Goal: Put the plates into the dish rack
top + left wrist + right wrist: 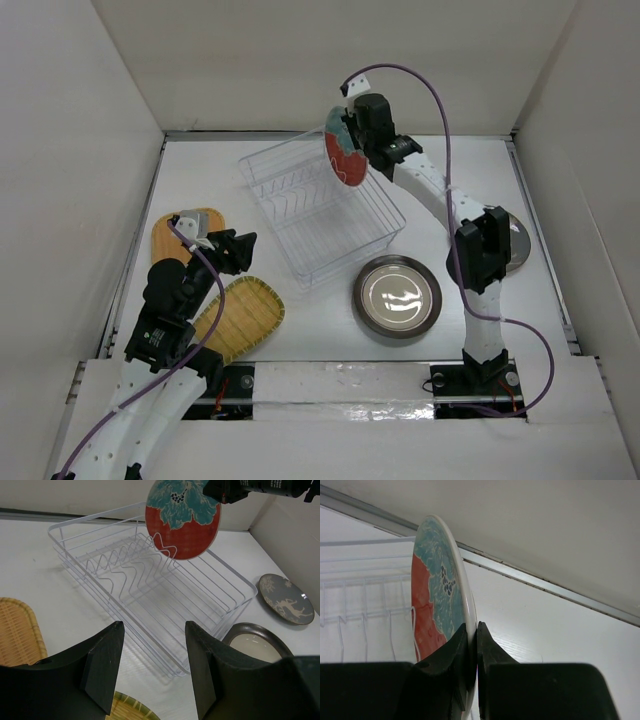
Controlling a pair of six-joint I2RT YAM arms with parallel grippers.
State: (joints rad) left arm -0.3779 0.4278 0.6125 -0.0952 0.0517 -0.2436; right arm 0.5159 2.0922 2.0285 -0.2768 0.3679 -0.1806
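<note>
White walls close in a white tabletop [300, 345] on three sides. Toward the back of it, set at a slant, sits the clear dish rack [320, 215], with no plate standing loose in it. The right hand [471, 640] is clamped tight on the rim of the red-and-teal plate [345, 150] and holds it on edge over the far right end of the rack. The plate's lower edge is down by the upright prongs, and one wire loop crosses in front of it in the left wrist view. Whether it touches the rack I cannot tell.

The left hand [155, 630] is half open with nothing in it. It hangs above the tabletop left of the rack and points toward it. Under that arm lie the orange woven plate [185, 232] and, nearer, the yellow woven plate [240, 318]. The shiny metal plate [397, 296] lies flat just in front of the rack's near right corner. The grey deer plate [286, 599] lies to the right, partly hidden by the right arm from above.
</note>
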